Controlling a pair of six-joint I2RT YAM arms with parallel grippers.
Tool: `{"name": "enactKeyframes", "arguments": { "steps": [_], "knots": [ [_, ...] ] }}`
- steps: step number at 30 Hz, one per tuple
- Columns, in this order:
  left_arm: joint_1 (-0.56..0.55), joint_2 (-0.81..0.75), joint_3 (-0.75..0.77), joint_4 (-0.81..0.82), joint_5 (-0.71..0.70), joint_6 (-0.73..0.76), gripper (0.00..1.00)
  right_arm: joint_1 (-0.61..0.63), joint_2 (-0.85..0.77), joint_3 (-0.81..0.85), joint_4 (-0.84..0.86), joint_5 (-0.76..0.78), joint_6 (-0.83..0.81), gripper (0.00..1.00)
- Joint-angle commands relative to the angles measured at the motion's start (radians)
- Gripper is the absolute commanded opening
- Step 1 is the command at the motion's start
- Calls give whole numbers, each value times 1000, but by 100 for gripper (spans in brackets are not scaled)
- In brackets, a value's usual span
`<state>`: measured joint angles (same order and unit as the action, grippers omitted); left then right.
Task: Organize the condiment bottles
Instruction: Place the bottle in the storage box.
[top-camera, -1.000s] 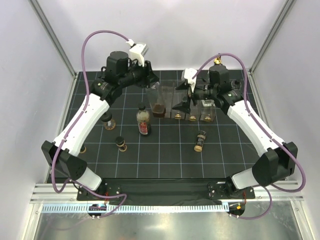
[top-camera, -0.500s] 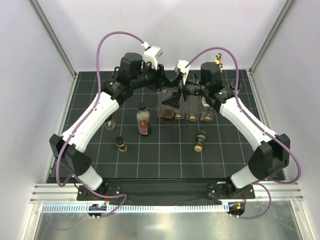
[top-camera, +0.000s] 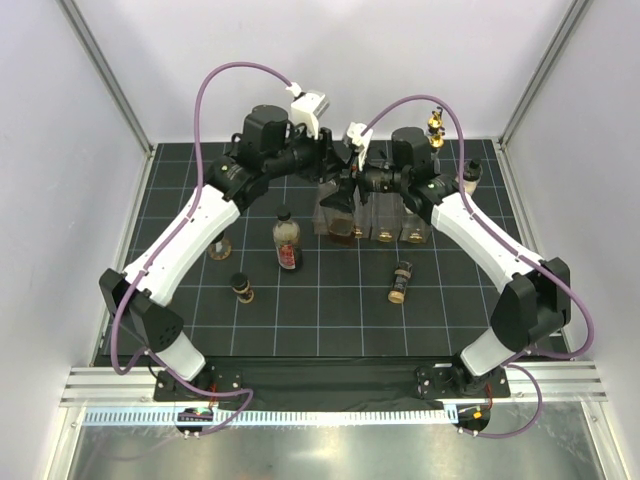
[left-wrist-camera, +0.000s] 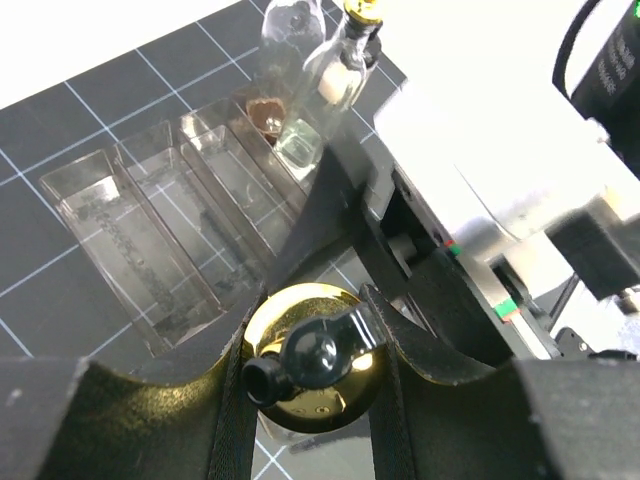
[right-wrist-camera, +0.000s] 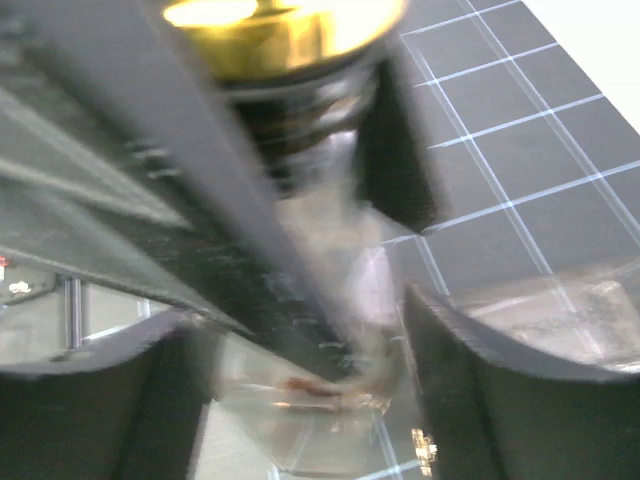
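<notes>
Left jaws pinch a gold-spout bottle (left-wrist-camera: 310, 355) by the neck over the rack (left-wrist-camera: 140, 230), 12 o'clock on the counter (top-camera: 330, 325). Prob. a handover: right jaws sit spread either side of it. We count 1 rack, 4 loose bottles (top-camera: 241, 288) mid-counter, approx. 3 at the edges; rack contents unclear.

A black worktop mat (top-camera: 330, 320) ruled with a thin white grid fills the middle. Plain white walls close it in at 9 o'clock (top-camera: 50, 150), 12 o'clock and 3 o'clock. Bare aluminium posts (top-camera: 105, 75) rise at 11 and 1 o'clock. At 6 o'clock an aluminium rail (top-camera: 100, 385) crosses, with a white slotted strip (top-camera: 330, 417) and a brushed metal sheet (top-camera: 330, 455) below it. The light is even and soft, glinting on that sheet.
</notes>
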<state>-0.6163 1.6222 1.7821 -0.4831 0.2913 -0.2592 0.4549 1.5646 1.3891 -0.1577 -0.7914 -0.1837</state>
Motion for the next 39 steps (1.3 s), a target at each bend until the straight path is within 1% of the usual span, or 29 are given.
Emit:
{"name": "enactKeyframes", "arguments": {
  "steps": [1,2,3,5,6,7,8,9,10,11,12,13,14,15,17,18,20,22,23,27,29,36,39],
  "knots": [
    [-7,-36,65,106,25,-35,0,7,-9,7,27,-3,3,67],
    [-7,-39,65,107,26,-35,0,5,-9,7,29,-6,0,58],
    [-7,-41,62,107,25,-38,0,5,-9,8,24,-8,-6,39],
    [-5,-39,60,110,29,-46,0,7,-12,10,20,-15,-13,25],
    [-7,-42,59,112,26,-51,0,7,-14,13,18,-17,-17,20],
    [-5,-44,54,113,28,-57,0,5,-17,11,14,-19,-22,9],
    [-7,-45,51,121,31,-69,2,5,-20,11,11,-25,-28,4],
    [-7,-48,50,123,31,-75,6,5,-23,10,10,-28,-28,4],
    [-7,-51,42,124,31,-81,16,5,-26,8,12,-32,-34,4],
    [-7,-54,37,127,31,-93,21,7,-35,1,14,-37,-36,4],
    [-7,-59,31,133,29,-98,29,5,-41,-2,12,-38,-39,4],
    [-7,-71,24,135,23,-103,45,7,-46,-8,14,-39,-43,4],
    [-7,-77,13,138,20,-113,51,8,-58,-21,14,-37,-49,4],
    [-7,-85,4,144,10,-115,60,5,-66,-27,14,-35,-53,4],
    [-5,-110,-19,146,-9,-124,70,5,-84,-50,17,-35,-59,4],
    [-7,-117,-27,152,-14,-126,77,4,-89,-55,15,-37,-60,4],
    [-7,-142,-50,156,-23,-132,83,2,-101,-73,20,-43,-60,4],
    [-7,-162,-59,158,-29,-135,87,1,-109,-87,24,-43,-57,4],
    [-7,-169,-69,159,-29,-135,91,-1,-118,-93,27,-43,-56,4],
    [-5,-212,-85,155,-78,-111,98,-10,-139,-122,23,-54,-69,4],
    [-5,-243,-86,150,-118,-86,100,-13,-156,-134,0,-55,-88,4],
    [0,-330,-85,103,-224,-6,100,-53,-225,-200,-11,-60,-99,4],
    [1,-381,-122,75,-285,57,100,-88,-265,-209,-25,-74,-100,4]
  ]
}}
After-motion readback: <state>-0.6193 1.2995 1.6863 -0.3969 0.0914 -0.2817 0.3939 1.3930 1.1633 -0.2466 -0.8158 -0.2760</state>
